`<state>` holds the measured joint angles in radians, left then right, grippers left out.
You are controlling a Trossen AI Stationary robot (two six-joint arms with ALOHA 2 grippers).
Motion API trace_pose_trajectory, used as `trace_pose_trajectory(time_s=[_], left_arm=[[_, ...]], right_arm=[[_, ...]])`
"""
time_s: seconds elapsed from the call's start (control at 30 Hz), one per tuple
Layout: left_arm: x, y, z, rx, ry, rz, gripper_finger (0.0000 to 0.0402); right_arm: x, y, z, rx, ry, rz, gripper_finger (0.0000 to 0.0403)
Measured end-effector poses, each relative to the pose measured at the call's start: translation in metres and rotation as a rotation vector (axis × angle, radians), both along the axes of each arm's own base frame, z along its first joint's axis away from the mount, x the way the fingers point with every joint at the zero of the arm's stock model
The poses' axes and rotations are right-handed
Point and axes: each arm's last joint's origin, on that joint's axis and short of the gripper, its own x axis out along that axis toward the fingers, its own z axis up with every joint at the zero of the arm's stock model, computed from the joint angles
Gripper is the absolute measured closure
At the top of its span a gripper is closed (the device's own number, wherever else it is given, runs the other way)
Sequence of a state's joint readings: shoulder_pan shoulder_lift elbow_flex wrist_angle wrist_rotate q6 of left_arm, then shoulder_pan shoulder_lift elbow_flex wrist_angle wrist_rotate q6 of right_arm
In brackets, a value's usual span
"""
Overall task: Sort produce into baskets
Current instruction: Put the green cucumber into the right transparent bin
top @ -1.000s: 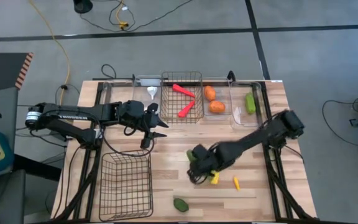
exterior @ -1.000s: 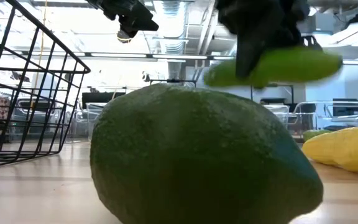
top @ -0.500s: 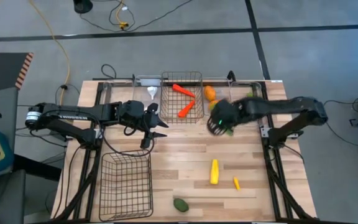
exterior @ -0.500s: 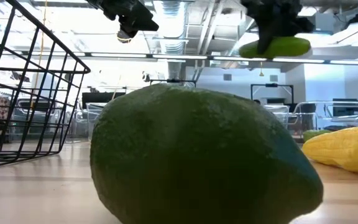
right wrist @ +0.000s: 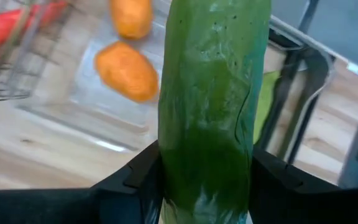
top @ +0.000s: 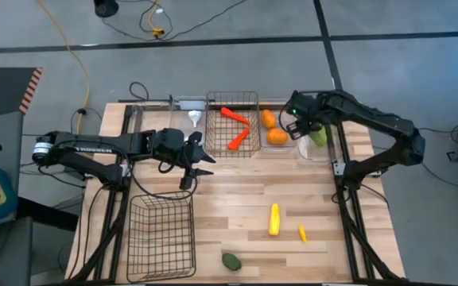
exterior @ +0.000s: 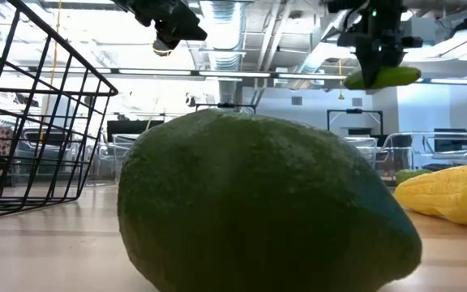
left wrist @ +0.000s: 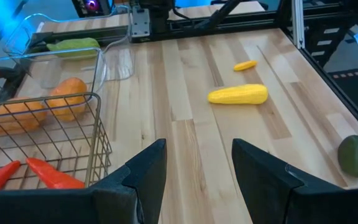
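Observation:
My right gripper point(top: 303, 127) is shut on a green cucumber point(right wrist: 210, 93) above the clear bins at the far right. A second cucumber point(top: 320, 137) lies in the rightmost bin. Two orange fruits point(top: 273, 127) lie in the bin beside it. Two carrots point(top: 235, 129) lie in the small wire basket point(top: 254, 99), and a white garlic point(top: 194, 119) lies in a clear bin to its left. My left gripper point(left wrist: 197, 174) is open and empty, above the table left of the small basket. The yellow squash point(top: 274, 219), the tiny yellow piece point(top: 302, 233) and the avocado point(top: 230, 260) lie on the table. My right gripper pinches the cucumber's two sides point(right wrist: 166, 168) between its two fingers point(right wrist: 135, 177). In the low view the fingers come from above and lie across it. The cucumber point(exterior: 382, 77) hangs roughly level below the fingers, lifted clear of the bins and the table.
The larger wire basket point(top: 161, 237) stands at the near left. Bare wood lies between it and the squash. In the low view the avocado point(exterior: 258, 203) fills the foreground, close to the near edge.
My right gripper has carried the cucumber up from the middle of the table, near the squash, toward the far right, and now holds it over the clear bins. The cucumber has stayed roughly level in the hold. The squash remains on the table.

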<state>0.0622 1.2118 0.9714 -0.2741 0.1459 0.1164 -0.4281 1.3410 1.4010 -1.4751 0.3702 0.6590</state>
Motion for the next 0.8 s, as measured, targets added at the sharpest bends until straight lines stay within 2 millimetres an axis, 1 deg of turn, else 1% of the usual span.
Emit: trace_pose_trajectory(time_s=[0.2, 0.3, 0.5, 0.7, 0.8], left_arm=[[0.0, 0.0, 0.0, 0.002, 0.0, -0.001, 0.023], [0.0, 0.0, 0.0, 0.002, 0.0, -0.001, 0.023], [0.0, 0.0, 0.0, 0.001, 0.0, -0.001, 0.023], [0.0, 0.0, 0.0, -0.009, 0.004, 0.005, 0.023], [0.0, 0.0, 0.0, -0.011, 0.005, 0.005, 0.023]], right_arm=[[-0.001, -0.027, -0.012, 0.033, 0.065, -0.095, 0.0189], [0.0, -0.037, -0.019, 0.059, 0.11, -0.092, 0.0185], [0.005, -0.05, -0.033, 0.129, 0.204, -0.044, 0.0177], [0.003, -0.065, -0.047, 0.192, 0.303, -0.09, 0.0161], [0.002, -0.072, -0.053, 0.215, 0.325, -0.117, 0.0151]])
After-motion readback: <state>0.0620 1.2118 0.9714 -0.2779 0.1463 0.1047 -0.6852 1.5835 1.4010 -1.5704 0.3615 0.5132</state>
